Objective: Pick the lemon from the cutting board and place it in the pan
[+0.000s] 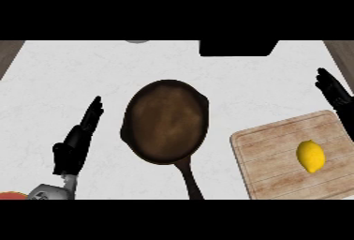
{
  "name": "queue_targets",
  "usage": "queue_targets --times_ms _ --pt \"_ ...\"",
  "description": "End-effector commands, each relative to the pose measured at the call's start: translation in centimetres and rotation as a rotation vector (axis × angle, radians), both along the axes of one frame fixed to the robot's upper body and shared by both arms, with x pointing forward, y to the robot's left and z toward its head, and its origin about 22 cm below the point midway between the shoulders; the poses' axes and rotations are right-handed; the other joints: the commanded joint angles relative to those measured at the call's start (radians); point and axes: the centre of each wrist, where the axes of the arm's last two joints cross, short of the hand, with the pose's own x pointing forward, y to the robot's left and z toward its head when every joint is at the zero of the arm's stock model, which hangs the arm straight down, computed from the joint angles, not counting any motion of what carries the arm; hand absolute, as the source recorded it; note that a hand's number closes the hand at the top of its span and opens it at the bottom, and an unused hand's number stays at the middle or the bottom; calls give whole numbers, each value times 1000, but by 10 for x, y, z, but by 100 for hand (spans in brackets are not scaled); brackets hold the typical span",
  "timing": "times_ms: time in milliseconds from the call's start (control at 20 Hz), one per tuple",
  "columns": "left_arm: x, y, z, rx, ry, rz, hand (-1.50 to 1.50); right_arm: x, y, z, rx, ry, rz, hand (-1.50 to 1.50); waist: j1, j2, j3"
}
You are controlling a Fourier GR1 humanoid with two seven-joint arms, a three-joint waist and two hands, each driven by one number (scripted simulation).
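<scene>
At the right edge of the frame my right hand (334, 93) hovers with fingers straight, holding nothing, partly cut off by the border. Below it, the lemon (311, 156), plain yellow and oval, lies on the cutting board (273, 154), whose lower right corner runs out of view. My left hand (77, 139) rests released at lower left, beside the dark pan (166, 121) on the white table (69, 70).

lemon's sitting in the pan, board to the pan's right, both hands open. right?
Not quite. The head view shows the lemon on the cutting board, not in the pan. The board is right of the pan; left hand and right hand are open.
</scene>
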Motion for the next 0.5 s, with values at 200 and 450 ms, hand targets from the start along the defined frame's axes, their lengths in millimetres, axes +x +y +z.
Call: queue_targets --times_ms 200,450 --pt "28 21 54 -134 -51 129 0 11 -26 55 324 -213 145 150 4 -31 0" --pt "24 31 45 -206 25 173 0 -60 -92 33 -79 -262 -86 150 -48 -33 -1"
